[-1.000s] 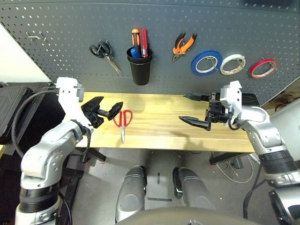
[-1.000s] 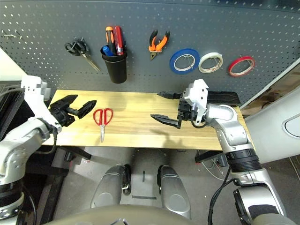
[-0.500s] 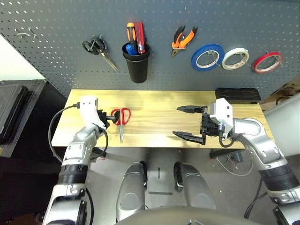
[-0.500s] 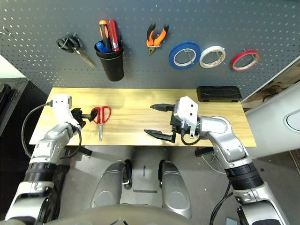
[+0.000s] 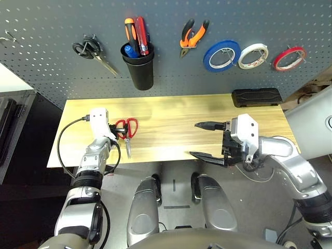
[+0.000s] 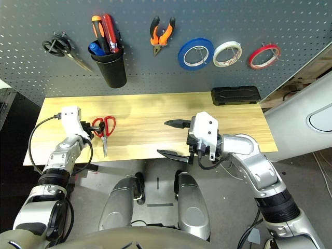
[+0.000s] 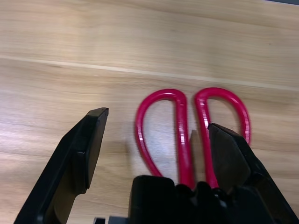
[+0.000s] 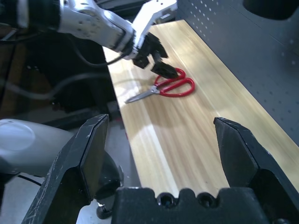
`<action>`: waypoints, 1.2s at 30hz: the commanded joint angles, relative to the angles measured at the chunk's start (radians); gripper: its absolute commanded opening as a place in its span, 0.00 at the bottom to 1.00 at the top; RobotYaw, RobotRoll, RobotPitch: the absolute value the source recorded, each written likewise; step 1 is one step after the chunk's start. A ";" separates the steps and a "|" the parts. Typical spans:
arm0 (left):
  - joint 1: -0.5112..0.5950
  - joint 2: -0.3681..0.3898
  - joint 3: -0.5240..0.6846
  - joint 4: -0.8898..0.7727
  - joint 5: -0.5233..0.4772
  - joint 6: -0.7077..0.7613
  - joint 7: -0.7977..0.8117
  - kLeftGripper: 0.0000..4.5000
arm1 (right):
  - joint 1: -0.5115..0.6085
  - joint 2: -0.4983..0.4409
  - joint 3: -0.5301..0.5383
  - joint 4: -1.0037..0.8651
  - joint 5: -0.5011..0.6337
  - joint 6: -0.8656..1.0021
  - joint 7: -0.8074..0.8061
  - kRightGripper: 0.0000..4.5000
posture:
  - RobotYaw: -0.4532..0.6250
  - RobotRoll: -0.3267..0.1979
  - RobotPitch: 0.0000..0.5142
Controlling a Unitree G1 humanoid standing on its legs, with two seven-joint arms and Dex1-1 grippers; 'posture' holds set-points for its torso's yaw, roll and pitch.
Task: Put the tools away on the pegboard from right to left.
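The left gripper (image 7: 154, 140) has dropped right down to the desk (image 5: 171, 124) since a second ago, and its spread fingers now straddle the handle loops of the red-handled scissors (image 5: 127, 133), not yet clamped. The scissors lie flat near the desk's left end, blades toward the front edge. The right gripper (image 5: 207, 141) hangs released over the front edge, empty. Behind, on the pegboard (image 5: 46, 46): orange-handled pliers (image 5: 191, 35), the thin red tape ring (image 5: 289, 58), and the red-handled screwdriver (image 5: 141, 34) in a black cup (image 5: 139, 70).
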 commanded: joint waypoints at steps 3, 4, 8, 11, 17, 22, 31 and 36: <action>0.057 -0.015 0.051 -0.051 -0.019 -0.011 0.024 1.00 | -0.017 0.013 0.050 0.059 -0.025 -0.023 0.017 1.00 | 0.26 0.62 0.60; 0.065 -0.018 0.067 -0.071 -0.029 -0.005 0.032 1.00 | -0.024 0.017 0.054 0.068 -0.026 -0.026 0.020 1.00 | 0.26 0.62 0.60; 0.093 -0.026 0.093 -0.119 -0.038 0.020 0.042 1.00 | -0.048 0.028 0.065 0.096 -0.029 -0.034 0.030 1.00 | 0.27 0.62 0.60; 0.107 -0.030 0.087 -0.115 -0.029 0.025 0.037 1.00 | -0.059 0.034 0.068 0.105 -0.027 -0.038 0.038 1.00 | 0.27 0.62 0.60; 0.085 -0.045 0.074 -0.040 -0.013 0.010 0.035 1.00 | -0.057 0.028 0.062 0.095 -0.025 -0.033 0.041 1.00 | 0.25 0.62 0.60; 0.069 -0.050 0.068 0.048 0.000 -0.034 0.036 0.91 | -0.046 0.024 0.048 0.078 -0.014 -0.026 0.034 1.00 | 0.25 0.62 0.59; 0.112 -0.061 0.083 -0.094 -0.026 -0.011 0.040 0.19 | -0.059 0.022 0.023 0.159 -0.020 -0.077 0.046 1.00 | 0.30 0.62 0.56; 0.162 -0.079 0.090 -0.258 -0.047 0.049 0.048 0.01 | -0.102 0.023 0.003 0.267 -0.012 -0.149 0.094 1.00 | 0.37 0.62 0.50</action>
